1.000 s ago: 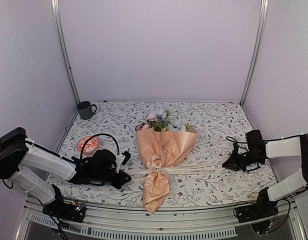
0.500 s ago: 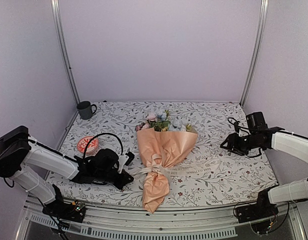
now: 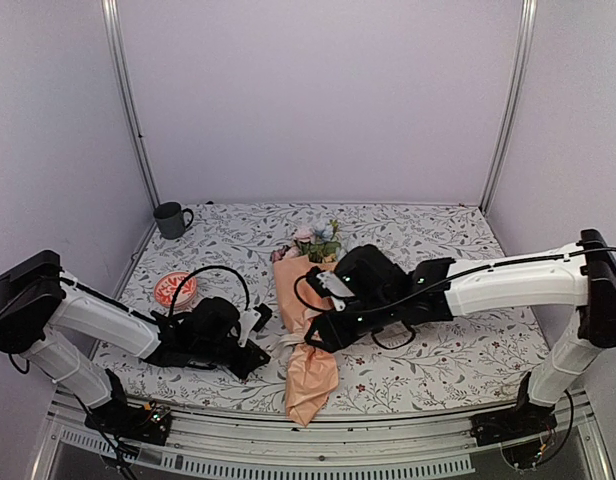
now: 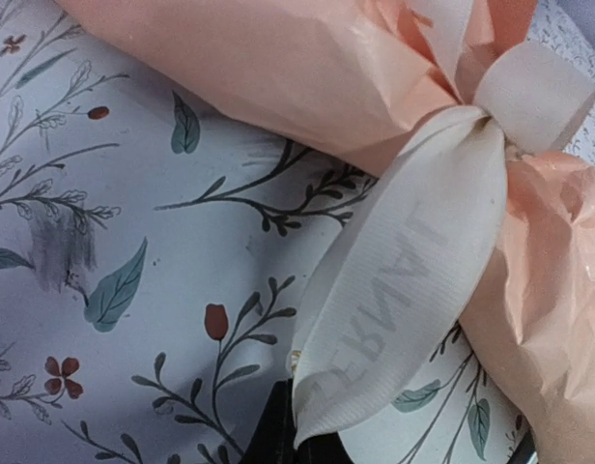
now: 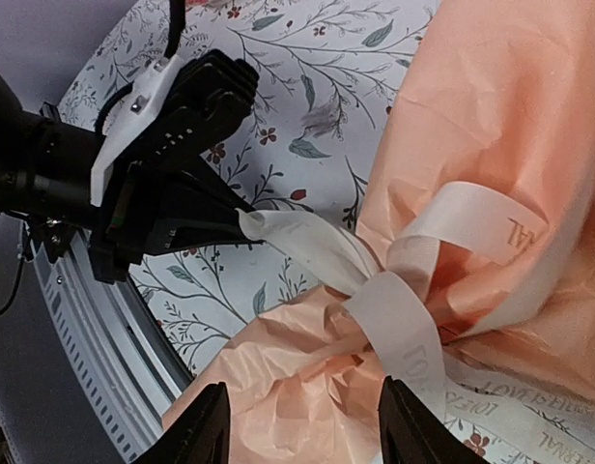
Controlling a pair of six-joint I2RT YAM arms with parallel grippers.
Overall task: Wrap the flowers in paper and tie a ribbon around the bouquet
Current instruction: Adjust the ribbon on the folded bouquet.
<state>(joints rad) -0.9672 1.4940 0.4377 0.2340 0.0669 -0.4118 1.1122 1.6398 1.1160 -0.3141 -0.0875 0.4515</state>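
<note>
The bouquet lies along the middle of the table. Its flowers (image 3: 313, 243) point to the back and the peach paper (image 3: 310, 375) narrows toward the front edge. A cream ribbon (image 4: 404, 290) is knotted around the paper's waist (image 5: 510, 116). My left gripper (image 3: 256, 330) sits just left of the knot, shut on one ribbon end (image 5: 288, 232), which runs taut to the knot. That gripper's own tips show at the bottom edge of its wrist view (image 4: 297, 440). My right gripper (image 5: 307, 430) hovers open over the crumpled paper just below the knot, holding nothing. In the top view it (image 3: 323, 335) hides the knot.
A dark mug (image 3: 171, 219) stands at the back left corner. A red-and-white dish (image 3: 175, 289) lies just behind my left arm. The metal rail (image 3: 288, 450) runs along the table's front edge. My right arm (image 3: 498, 285) stretches across the right half of the floral tablecloth.
My right gripper opened and let go of the ribbon tail on the right. The arm then swung left across the table to above the knot. The left gripper kept its hold.
</note>
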